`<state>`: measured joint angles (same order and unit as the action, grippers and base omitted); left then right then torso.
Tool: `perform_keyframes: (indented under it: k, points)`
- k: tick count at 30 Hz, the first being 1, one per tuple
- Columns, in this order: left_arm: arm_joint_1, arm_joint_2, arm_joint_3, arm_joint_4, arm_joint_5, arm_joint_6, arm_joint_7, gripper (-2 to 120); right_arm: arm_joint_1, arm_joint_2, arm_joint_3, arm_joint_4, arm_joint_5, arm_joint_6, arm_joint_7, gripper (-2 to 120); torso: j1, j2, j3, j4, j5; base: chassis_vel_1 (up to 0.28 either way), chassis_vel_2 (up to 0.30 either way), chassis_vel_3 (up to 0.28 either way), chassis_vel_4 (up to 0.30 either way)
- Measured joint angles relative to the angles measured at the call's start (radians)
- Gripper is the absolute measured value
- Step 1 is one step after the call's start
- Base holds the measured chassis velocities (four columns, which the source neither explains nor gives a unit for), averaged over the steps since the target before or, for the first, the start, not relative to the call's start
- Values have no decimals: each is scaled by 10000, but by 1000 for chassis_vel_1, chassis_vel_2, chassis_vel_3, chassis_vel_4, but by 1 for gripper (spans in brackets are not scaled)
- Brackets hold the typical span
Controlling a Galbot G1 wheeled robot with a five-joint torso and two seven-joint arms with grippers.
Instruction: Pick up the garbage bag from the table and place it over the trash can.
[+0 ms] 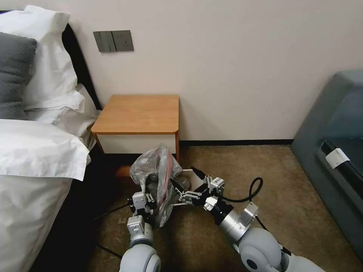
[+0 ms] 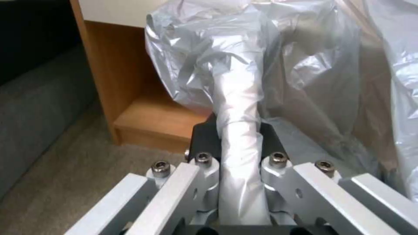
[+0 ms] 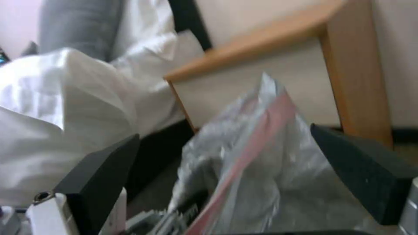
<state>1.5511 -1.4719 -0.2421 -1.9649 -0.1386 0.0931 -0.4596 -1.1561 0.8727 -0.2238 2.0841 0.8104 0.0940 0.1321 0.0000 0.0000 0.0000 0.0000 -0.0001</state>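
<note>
1. Where the carpet meets the front of the table (image 1: 138, 113), the bag (image 1: 157, 170) hangs bunched in the air, off the tabletop, near its front right corner.
2. The left gripper (image 2: 237, 143) is clamped on a twisted neck of the bag.
3. The right gripper (image 3: 226, 169) stands spread wide, the bag's pink rim ahead of its fingertips (image 3: 361, 173).
4. A pale edge behind the bag may be the can; most of it is hidden.

left pincer (image 2: 238, 143) clamps a twisted neck of the garbage bag (image 2: 279, 65), seemingly beside the table (image 2: 126, 98).
</note>
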Motion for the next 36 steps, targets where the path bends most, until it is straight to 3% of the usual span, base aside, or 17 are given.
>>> perform_keyframes:
  k: [12, 27, 35, 36]
  points:
    - [89, -13, 143, -6, 119, -36, 52, 7, 1511, 334, -2019, -260, 1121, -1032, 1616, 100, 0, 0, 0, -1, 19, 0, 0, 0, 0]
    - [30, 16, 165, 15, 112, -139, 101, 7, 2675, 981, -2585, -1305, 1061, -1054, 1942, 97, 0, 0, 1, 1, -1, 0, 0, 0, 0]
    - [-29, 4, 164, 76, 108, -190, 115, 7, 3143, 1215, -2931, -1644, 1199, -1225, 2332, 64, 0, 0, 1, 0, -1, 0, 0, 0, 0]
    - [-29, 4, 164, 76, 108, -190, 115, 7, 3143, 1215, -2931, -1644, 1199, -1225, 2332, 64, 0, 0, 1, 0, -1, 0, 0, 0, 0]
